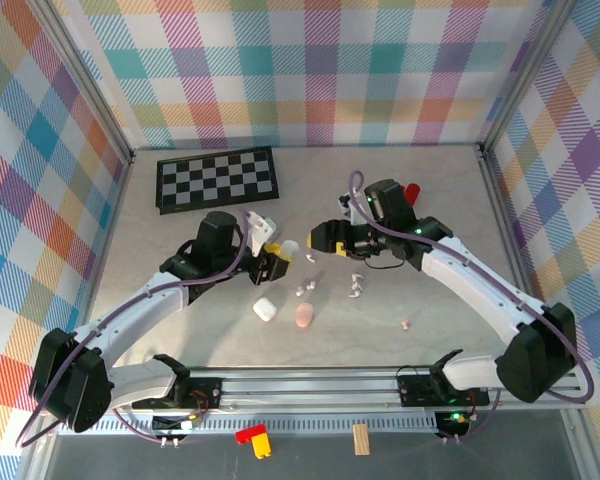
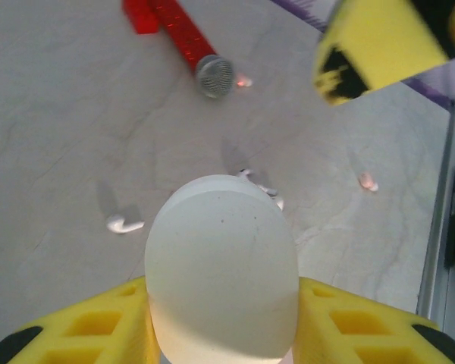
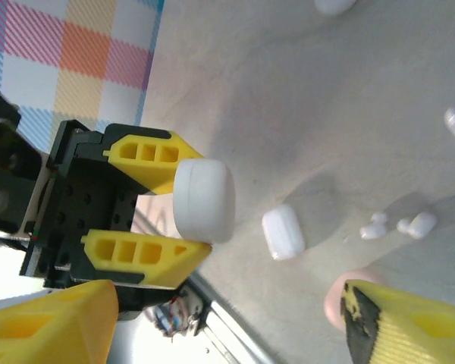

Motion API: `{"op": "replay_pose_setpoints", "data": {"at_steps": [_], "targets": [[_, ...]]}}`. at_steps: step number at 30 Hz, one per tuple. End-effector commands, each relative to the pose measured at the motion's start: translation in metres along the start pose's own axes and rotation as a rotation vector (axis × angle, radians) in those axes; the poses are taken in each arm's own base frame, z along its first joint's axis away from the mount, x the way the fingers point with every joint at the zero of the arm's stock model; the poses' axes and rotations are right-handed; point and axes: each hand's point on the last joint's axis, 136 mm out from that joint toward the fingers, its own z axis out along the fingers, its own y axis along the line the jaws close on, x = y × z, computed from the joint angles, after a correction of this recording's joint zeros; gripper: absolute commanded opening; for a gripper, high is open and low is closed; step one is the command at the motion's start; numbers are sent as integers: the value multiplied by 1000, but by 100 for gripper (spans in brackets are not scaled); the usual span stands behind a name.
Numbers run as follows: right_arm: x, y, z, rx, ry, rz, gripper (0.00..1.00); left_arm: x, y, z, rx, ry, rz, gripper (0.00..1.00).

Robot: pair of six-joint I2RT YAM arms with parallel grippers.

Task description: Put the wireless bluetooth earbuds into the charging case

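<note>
My left gripper [image 2: 221, 294] is shut on a white pebble-shaped charging case [image 2: 221, 258], lid closed, held above the table; from above the gripper [image 1: 277, 253] and case [image 1: 289, 247] sit near the table's centre. My right gripper [image 1: 318, 242] faces it from the right, a short gap away, open with nothing between its fingers [image 3: 409, 326]. In its wrist view the held case [image 3: 203, 199] shows edge-on. Tiny white earbuds [image 1: 305, 289] [image 1: 355, 286] lie loose on the table below; all lie to the right of the held case.
A second white case [image 1: 264, 309] and a pink case [image 1: 303, 316] lie near the front. A small pinkish earbud [image 1: 405, 323] lies alone front right. A chessboard [image 1: 217, 178] is at the back left, a red cylinder [image 2: 183, 39] at the back right.
</note>
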Motion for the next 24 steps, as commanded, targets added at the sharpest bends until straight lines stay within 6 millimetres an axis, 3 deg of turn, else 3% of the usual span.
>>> {"op": "replay_pose_setpoints", "data": {"at_steps": [1, 10, 18, 24], "targets": [[9, 25, 1, -113, 109, 31, 73, -21, -20, -2, 67, -61, 170, 42], [15, 19, 17, -130, 195, 94, 56, -24, -35, 3, 123, -54, 243, 42], [19, 13, 23, -125, 223, 110, 53, -24, -46, 5, 155, -33, 278, 41], [22, 10, 24, -118, 230, 128, 31, -24, -44, 7, 136, -26, 274, 41]]}}
